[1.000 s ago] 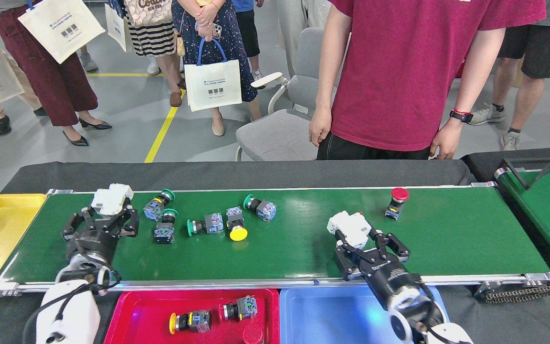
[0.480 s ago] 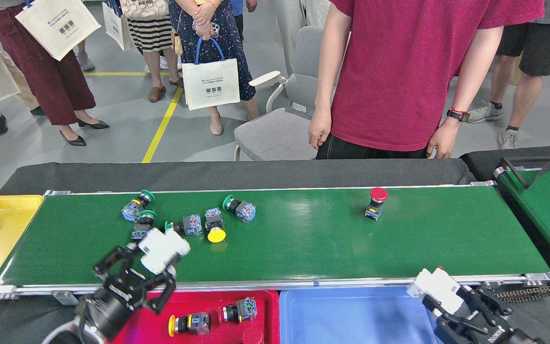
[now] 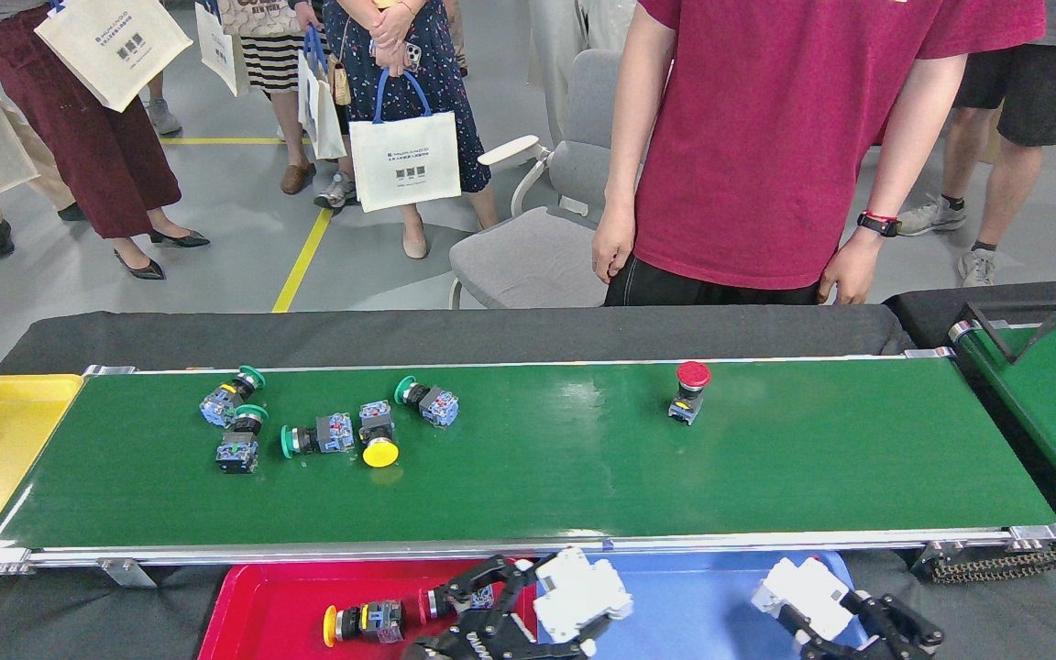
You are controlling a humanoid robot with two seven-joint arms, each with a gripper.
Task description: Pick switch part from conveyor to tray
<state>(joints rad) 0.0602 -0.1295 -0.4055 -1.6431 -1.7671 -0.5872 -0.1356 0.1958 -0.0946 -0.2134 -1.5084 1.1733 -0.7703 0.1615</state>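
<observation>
Both grippers, left (image 3: 528, 610) and right (image 3: 858, 619), hold a white part each over the trays (image 3: 253, 605), while switches (image 3: 326, 433) lie clustered on the conveyor (image 3: 583, 477), so a grab there could nudge neighbours or catch two.

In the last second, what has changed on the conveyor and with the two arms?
Both arms drew back off the conveyor toward the near edge: the left gripper now hangs over the red tray, the right gripper by the blue tray. Each took a white part along. All six switch parts rode leftward, including the red-capped switch. The parts in the red tray stayed.
</observation>
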